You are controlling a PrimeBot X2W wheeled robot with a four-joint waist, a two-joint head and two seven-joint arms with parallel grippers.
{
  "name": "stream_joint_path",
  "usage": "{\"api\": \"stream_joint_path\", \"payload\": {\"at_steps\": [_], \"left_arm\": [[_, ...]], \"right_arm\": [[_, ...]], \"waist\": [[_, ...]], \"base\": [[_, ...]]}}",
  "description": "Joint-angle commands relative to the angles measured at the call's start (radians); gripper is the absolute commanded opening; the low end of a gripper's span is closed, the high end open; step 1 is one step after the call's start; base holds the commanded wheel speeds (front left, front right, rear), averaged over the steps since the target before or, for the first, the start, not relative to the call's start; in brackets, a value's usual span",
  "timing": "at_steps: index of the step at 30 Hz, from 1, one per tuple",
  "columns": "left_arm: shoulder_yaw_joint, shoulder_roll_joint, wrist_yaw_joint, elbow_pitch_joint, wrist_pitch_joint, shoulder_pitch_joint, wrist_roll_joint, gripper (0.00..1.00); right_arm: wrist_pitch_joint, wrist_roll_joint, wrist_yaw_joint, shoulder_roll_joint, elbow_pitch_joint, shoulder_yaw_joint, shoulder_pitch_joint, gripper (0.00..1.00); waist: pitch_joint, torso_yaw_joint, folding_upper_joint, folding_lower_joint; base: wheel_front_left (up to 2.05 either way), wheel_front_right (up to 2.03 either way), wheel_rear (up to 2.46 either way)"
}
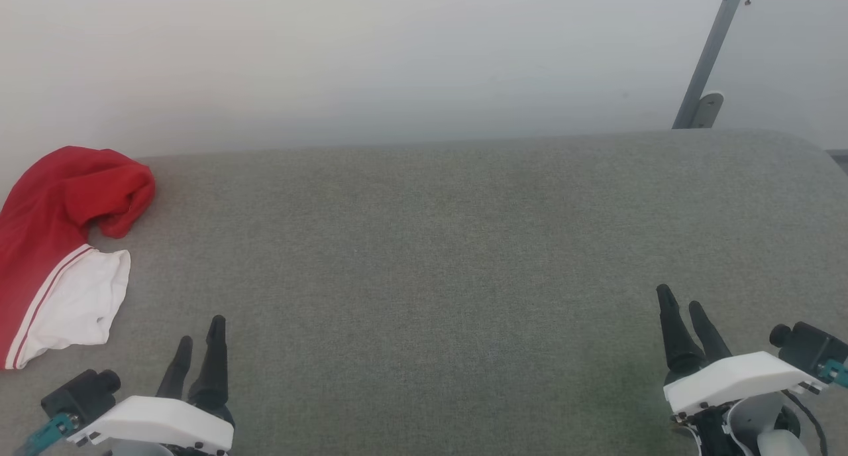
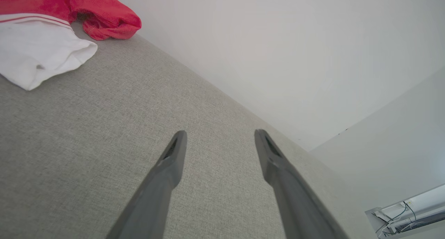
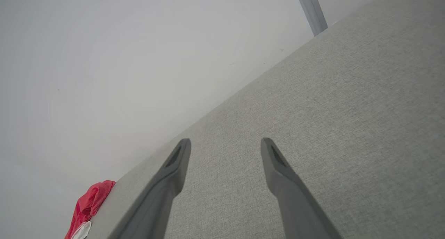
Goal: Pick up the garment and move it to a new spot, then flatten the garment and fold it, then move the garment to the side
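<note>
The garment (image 1: 46, 224) is bright red cloth with a white end panel edged by red-and-white stripes. It lies bunched at the far left of the grey fabric surface (image 1: 424, 257), partly cut off by the frame edge. In the left wrist view the garment (image 2: 45, 41) fills the upper left corner; in the right wrist view the garment (image 3: 88, 206) is a small red patch at the lower left. My left gripper (image 1: 200, 337) stands open at the lower left, just right of the garment's white panel and apart from it. Over bare fabric at the lower right, my right gripper (image 1: 679, 300) is open and holds nothing.
A pale wall (image 1: 371, 58) rises right behind the surface's far edge. A grey metal bar with a bracket (image 1: 705, 78) leans at the back right. The surface's rounded right end (image 1: 815, 144) shows at the far right.
</note>
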Motion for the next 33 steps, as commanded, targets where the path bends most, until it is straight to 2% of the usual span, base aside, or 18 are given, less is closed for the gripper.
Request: {"api": "stream_joint_path", "payload": {"at_steps": [1, 16, 33], "left_arm": [[0.005, 0.011, -0.006, -0.017, -0.012, 0.000, 0.041, 1.00], [0.031, 0.009, -0.031, -0.039, -0.055, 0.017, 0.205, 1.00], [0.040, 0.011, -0.042, -0.059, -0.094, 0.038, 0.353, 1.00]], "right_arm": [[-0.013, -0.045, 0.000, -0.002, -0.012, 0.001, -0.023, 1.00], [-0.047, -0.231, 0.000, -0.003, -0.021, 0.002, -0.022, 1.00], [-0.074, -0.371, 0.000, -0.003, -0.021, 0.003, -0.025, 1.00]], "waist": [[-0.001, 0.000, 0.0000, 0.0000], [-0.009, -0.003, 0.0000, 0.0000], [-0.022, -0.011, 0.0000, 0.0000]], "base": [[0.00, 0.00, 0.00], [0.00, 0.00, 0.00], [0.00, 0.00, 0.00]]}}
